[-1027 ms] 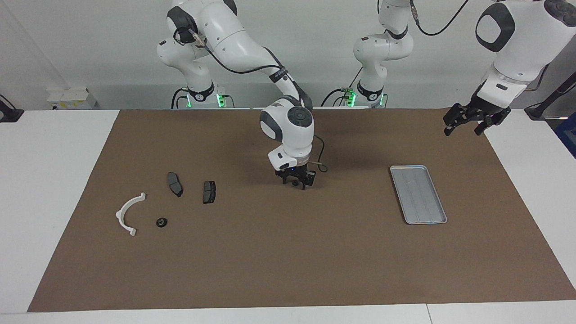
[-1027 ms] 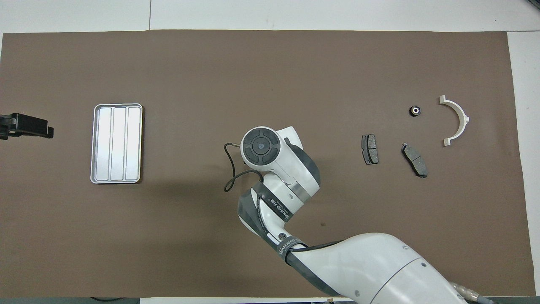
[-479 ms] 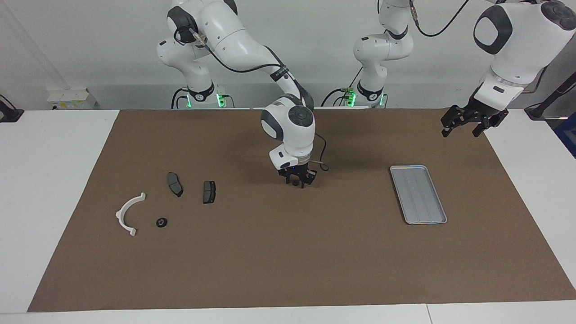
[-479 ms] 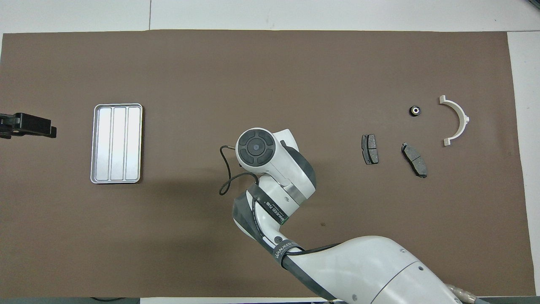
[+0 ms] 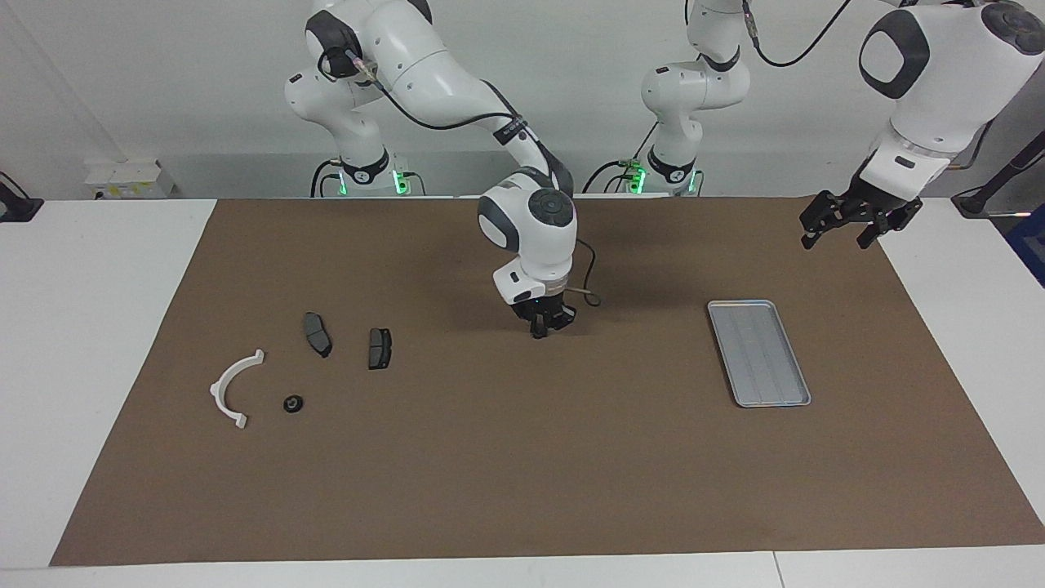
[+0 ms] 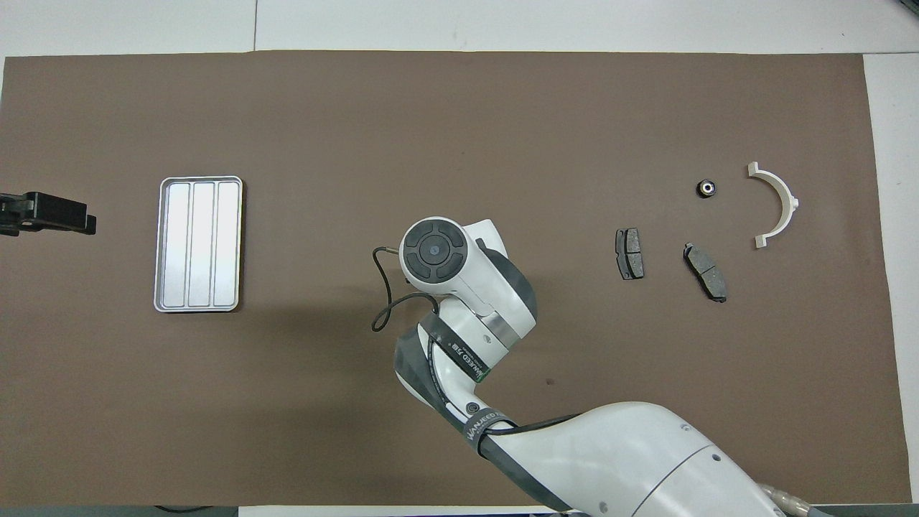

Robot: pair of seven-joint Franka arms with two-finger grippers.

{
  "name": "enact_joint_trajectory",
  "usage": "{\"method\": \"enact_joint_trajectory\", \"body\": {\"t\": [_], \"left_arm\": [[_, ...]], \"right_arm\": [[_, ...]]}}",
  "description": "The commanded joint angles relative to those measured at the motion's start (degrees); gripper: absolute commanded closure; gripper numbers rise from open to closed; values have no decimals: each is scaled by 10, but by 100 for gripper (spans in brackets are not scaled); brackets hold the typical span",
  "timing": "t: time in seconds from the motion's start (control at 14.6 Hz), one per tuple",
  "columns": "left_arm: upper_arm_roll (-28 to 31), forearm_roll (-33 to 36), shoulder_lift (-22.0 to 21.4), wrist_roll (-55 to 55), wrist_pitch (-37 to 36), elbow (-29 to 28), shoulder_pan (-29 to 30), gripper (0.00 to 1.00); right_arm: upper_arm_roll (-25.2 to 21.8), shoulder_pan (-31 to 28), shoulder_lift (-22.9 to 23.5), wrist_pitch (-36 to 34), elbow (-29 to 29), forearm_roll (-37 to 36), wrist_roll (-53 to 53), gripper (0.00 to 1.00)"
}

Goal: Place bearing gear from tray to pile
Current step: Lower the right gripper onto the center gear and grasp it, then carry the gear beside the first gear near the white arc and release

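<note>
**Right gripper shuts on a small part at mid-mat; bearing gear already by the pile**

Over the last second the right gripper has drawn its fingers from spread to nearly together, holding a small part, over the brown mat. The small black round bearing gear lies well off toward the right arm's end, just beside the white curved half-ring bracket and near the two dark grey brake-pad pieces. The flat ridged silver-grey metal tray holds nothing. The placing is not yet done. The left gripper waits, fingers wide apart and empty.

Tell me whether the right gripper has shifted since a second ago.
Yes. In the facing view the right gripper has shifted slightly toward the tray, away from the brake pads, and its fingers have closed.
</note>
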Motion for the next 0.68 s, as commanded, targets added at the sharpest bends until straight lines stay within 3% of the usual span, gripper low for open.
{"method": "enact_joint_trajectory", "body": {"t": [0.0,0.14,0.34,0.62], "left_arm": [[5,-2,-1,2,3,2,-6,0],[5,-2,-1,2,3,2,-6,0],[5,-2,-1,2,3,2,-6,0],[5,-2,-1,2,3,2,-6,0]], "right_arm": [[1,-3,-3,-12,5,8,15,100],[0,-4,-3,-19,16,7,15,100],[-2,-21,-1,-95,82,-3,-6,100],[-2,-94,-22,-171,134,-2,-131,100]]}}
